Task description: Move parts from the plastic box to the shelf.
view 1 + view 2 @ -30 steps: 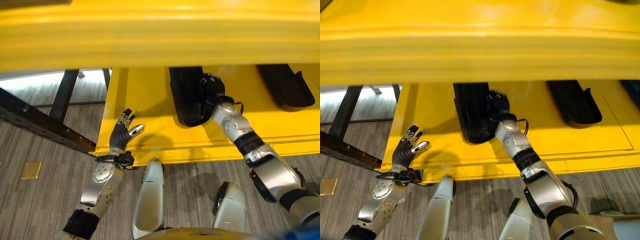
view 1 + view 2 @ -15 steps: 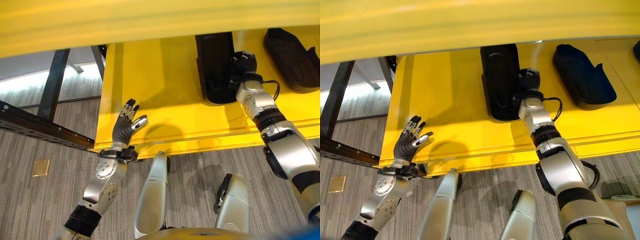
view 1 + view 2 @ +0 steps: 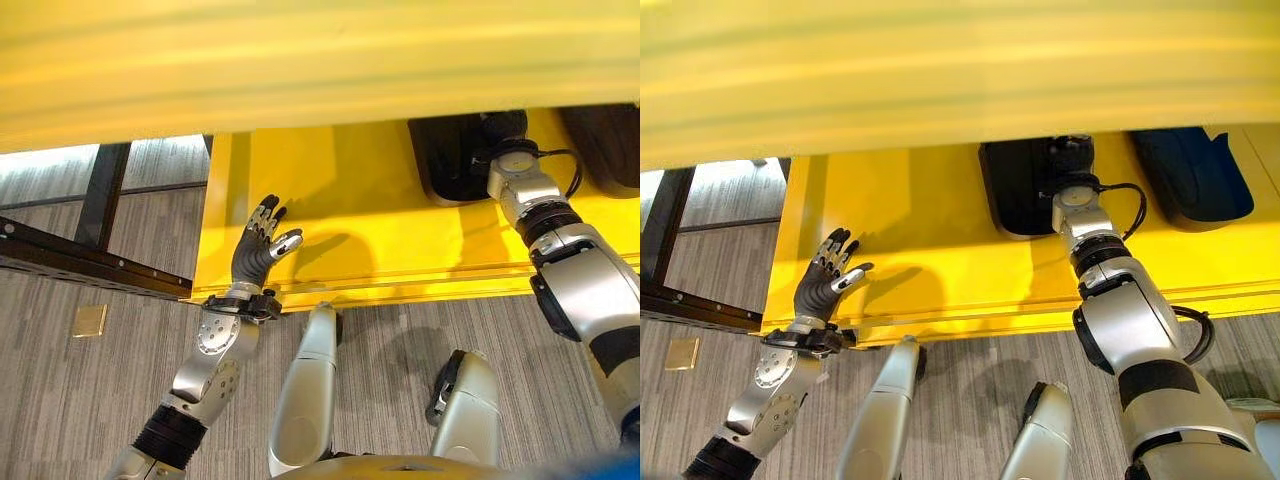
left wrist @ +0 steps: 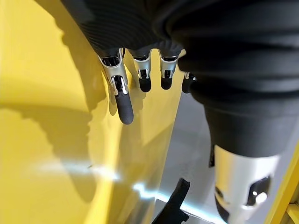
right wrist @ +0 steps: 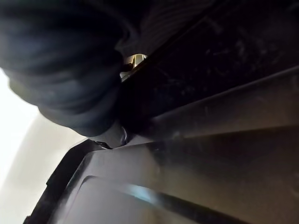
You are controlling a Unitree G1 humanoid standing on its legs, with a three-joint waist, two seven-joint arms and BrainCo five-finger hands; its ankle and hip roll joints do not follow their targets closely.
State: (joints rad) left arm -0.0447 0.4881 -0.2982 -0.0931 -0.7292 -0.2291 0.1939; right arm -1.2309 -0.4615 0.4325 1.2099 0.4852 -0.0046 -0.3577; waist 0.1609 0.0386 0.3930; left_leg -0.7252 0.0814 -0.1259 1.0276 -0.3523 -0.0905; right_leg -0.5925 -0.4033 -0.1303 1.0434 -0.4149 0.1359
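A long black moulded part (image 3: 450, 170) lies on the lower yellow shelf (image 3: 330, 200), its far end hidden under the upper yellow board (image 3: 320, 60). My right hand (image 3: 503, 125) is at the part's right edge, mostly tucked under that board. The right wrist view looks past the hand's dark cover (image 5: 60, 60) onto the black part (image 5: 210, 163) from very close. A second black part (image 3: 1190, 180) lies to the right on the same shelf. My left hand (image 3: 255, 255) is raised over the shelf's left front corner, open and holding nothing, its fingers (image 4: 124, 100) straight above the yellow surface.
A black metal frame (image 3: 90, 270) runs across the grey floor left of the shelf. A small tan square (image 3: 89, 320) lies on the floor beside it. The upper yellow board overhangs the back of the lower shelf.
The camera has shifted, so the upper board now hides more of the shelf and both parts. My right hand stays at the black part's edge. The left hand holds its raised open pose.
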